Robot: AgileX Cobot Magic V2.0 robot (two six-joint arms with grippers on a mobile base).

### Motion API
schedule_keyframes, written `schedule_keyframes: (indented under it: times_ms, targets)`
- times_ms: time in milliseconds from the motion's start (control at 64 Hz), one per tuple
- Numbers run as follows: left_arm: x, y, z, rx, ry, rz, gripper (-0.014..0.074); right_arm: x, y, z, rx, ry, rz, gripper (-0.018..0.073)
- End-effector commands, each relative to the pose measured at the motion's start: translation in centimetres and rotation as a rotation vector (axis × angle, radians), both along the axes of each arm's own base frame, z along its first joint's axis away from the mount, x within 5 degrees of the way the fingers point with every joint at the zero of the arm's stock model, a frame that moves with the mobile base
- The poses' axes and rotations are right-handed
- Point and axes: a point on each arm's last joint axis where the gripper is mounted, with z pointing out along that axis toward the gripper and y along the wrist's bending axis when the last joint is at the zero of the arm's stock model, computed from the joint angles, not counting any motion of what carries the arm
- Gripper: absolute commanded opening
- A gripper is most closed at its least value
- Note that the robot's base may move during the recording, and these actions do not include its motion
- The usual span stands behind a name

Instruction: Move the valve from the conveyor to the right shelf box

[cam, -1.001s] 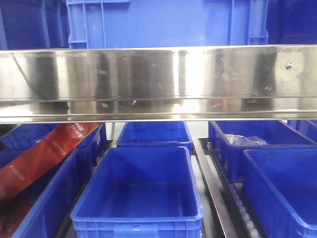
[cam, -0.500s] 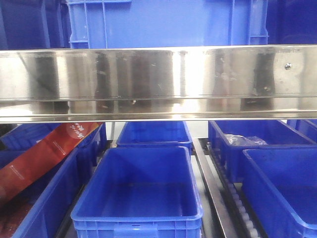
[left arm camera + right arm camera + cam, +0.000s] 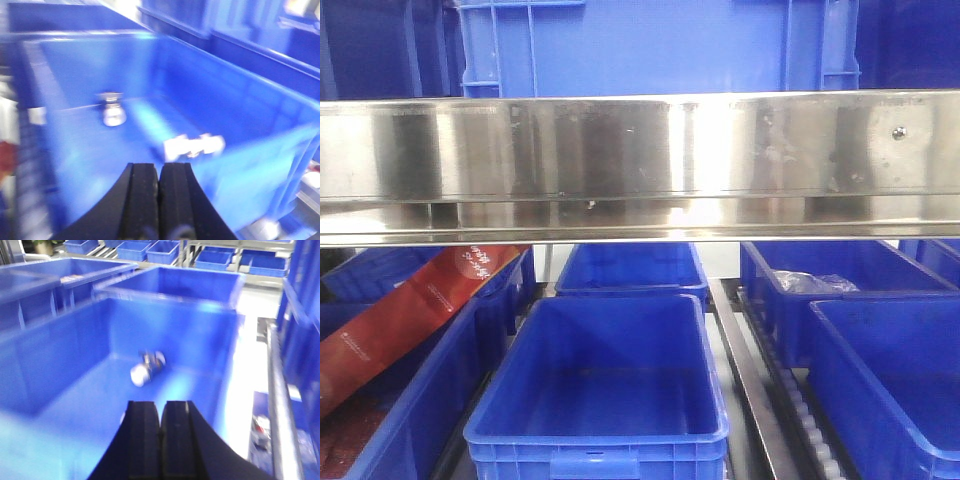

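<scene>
Front view, left to right: a red packet point(image 3: 410, 305) leans diagonally across the blue bins at far left. In the middle a blue box point(image 3: 605, 435) sits near the camera, nothing visible inside, with another blue bin point(image 3: 632, 270) behind it. Right of a metal rail point(image 3: 750, 395) is a far bin holding a clear plastic bag point(image 3: 815, 283), and a near right bin point(image 3: 890, 380) cut by the frame edge. A shiny steel shelf beam point(image 3: 640, 165) spans the whole width above, with a blue crate point(image 3: 660, 45) on the upper level. No arm shows in this view.

Left wrist view, blurred: the left gripper point(image 3: 158, 202) hangs over a blue bin point(image 3: 270, 100), its black pads pressed together with nothing between them. On the bin floor, a silvery metal part point(image 3: 112, 107) lies at the far left and a pale part point(image 3: 195, 146) lies nearer, just past the fingertips; the blur is too strong to say for sure what these are.

Right wrist view: the right gripper point(image 3: 161, 440) is above the blue crate on the conveyor, its jaws closed flat against each other, holding nothing. The valve point(image 3: 146, 367) lies on the crate floor toward the far wall, apart from the gripper. More blue bins point(image 3: 220, 257) stand on racks in the far background.
</scene>
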Motion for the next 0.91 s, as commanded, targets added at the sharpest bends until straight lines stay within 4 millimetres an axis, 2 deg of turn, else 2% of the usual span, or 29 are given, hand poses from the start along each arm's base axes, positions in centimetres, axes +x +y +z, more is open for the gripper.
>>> schedule_keyframes:
  times_ms: [0,250,422,563,657,891]
  targets:
    - [-1.9,1.5,-1.3,-0.009,-0.032,0.04,-0.0111,-2.1,-0.6,-0.9,0.004,-0.066,-0.018,-0.0163]
    - [-8.1,6.0,-6.5,-0.007,-0.034,0.173,-0.0111,-8.8,-2.3,-5.3,0.018,-0.141,-0.049,-0.0163]
    - [-12.0,7.7,-9.0,-0.016,-0.068,0.235,-0.0111,-12.9,-3.1,-7.1,0.022,-0.152,-0.04,-0.0163]
    - [-14.5,8.3,-9.5,-0.035,-0.138,0.247,-0.0111,-15.1,-3.5,-6.5,0.04,-0.228,-0.04,-0.0163]
    - [-15.8,8.5,-9.2,-0.052,-0.195,0.246,-0.0111,-16.2,-3.8,-5.8,0.053,-0.284,-0.042,-0.0163]
    - [-17.5,8.7,-8.4,-0.077,-0.285,0.247,-0.0111,-17.3,-4.0,-5.3,0.063,-0.33,-0.043,-0.0163]
